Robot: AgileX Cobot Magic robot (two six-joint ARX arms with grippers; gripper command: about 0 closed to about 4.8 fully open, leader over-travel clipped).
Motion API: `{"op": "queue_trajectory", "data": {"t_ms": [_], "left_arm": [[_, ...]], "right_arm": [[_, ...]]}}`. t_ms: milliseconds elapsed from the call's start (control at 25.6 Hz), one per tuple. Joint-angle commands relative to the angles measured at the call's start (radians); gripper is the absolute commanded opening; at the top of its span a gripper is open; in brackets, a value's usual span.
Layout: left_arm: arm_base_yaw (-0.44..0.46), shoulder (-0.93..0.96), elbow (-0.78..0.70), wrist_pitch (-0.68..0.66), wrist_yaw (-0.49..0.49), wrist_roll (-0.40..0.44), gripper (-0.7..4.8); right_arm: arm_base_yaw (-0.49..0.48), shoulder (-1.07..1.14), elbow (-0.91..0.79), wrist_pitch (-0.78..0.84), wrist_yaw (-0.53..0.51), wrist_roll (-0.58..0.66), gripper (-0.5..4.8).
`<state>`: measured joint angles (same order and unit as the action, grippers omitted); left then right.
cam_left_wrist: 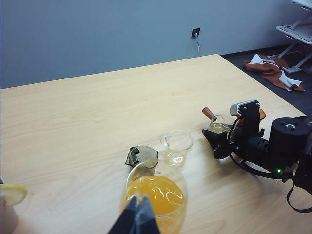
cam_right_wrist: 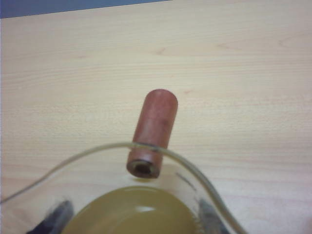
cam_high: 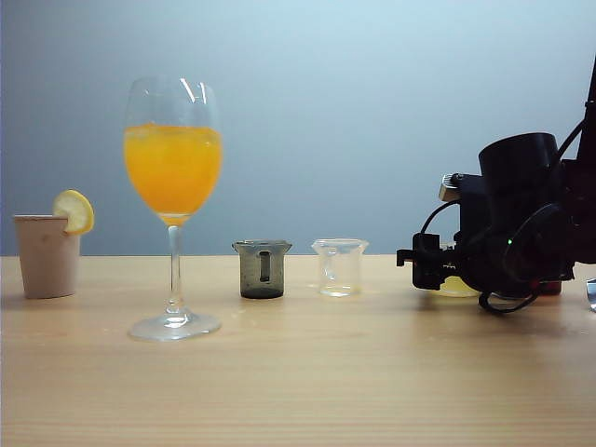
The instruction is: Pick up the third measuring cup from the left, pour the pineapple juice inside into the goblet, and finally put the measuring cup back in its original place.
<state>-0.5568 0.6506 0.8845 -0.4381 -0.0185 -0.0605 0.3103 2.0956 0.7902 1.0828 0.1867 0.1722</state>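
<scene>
Starting only: right pincer (cam_left_wrist: 218, 141) spread round third measuring cup (cam_left_wrist: 220, 124) on counter (cam_high: 298, 372), left pincer (cam_left_wrist: 139, 214) pressed together; lift, pour into goblet (cam_high: 173, 186), return all left.

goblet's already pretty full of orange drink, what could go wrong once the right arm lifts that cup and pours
1. Overflow: the goblet is already well over half full, so added pineapple juice leaves less margin below the rim.
2. Grip slip: the right gripper fingers sit around the third measuring cup rim, not its handle; thin clear wall may slide or tilt.
3. Knock: the tall goblet on its thin stem stands close below the left gripper; a bump could topple it.
</scene>
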Motion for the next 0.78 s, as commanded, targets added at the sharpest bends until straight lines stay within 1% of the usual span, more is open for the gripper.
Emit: {"op": "queue_trajectory", "data": {"t_ms": [39,117,156,468,507,546,586,781], "left_arm": [[0.0,-0.001,0.003,0.013,0.004,0.0,-0.05],[0.0,-0.001,0.003,0.013,0.004,0.0,-0.05],[0.0,-0.001,0.003,0.013,0.004,0.0,-0.05],[0.0,-0.001,0.003,0.013,0.004,0.0,-0.05],[0.0,-0.001,0.003,0.013,0.004,0.0,-0.05],[0.0,-0.001,0.003,0.013,0.004,0.0,-0.05],[0.0,-0.001,0.003,0.013,0.004,0.0,-0.05],[0.0,-0.001,0.003,0.013,0.004,0.0,-0.05]], "right_arm": [[0.0,-0.002,-0.001,-0.002,-0.005,0.006,2.84],[0.0,-0.002,-0.001,-0.002,-0.006,0.006,2.47],[0.0,-0.002,-0.001,-0.002,-0.006,0.006,2.41],[0.001,-0.004,-0.001,-0.001,-0.006,0.006,2.38],[0.001,-0.004,-0.001,-0.001,-0.006,0.006,2.23],[0.002,-0.004,-0.001,-0.001,-0.006,0.006,1.77],[0.002,-0.004,-0.001,0.0,-0.006,0.006,1.63],[0.003,-0.017,-0.002,-0.002,-0.033,-0.012,1.7]]}}
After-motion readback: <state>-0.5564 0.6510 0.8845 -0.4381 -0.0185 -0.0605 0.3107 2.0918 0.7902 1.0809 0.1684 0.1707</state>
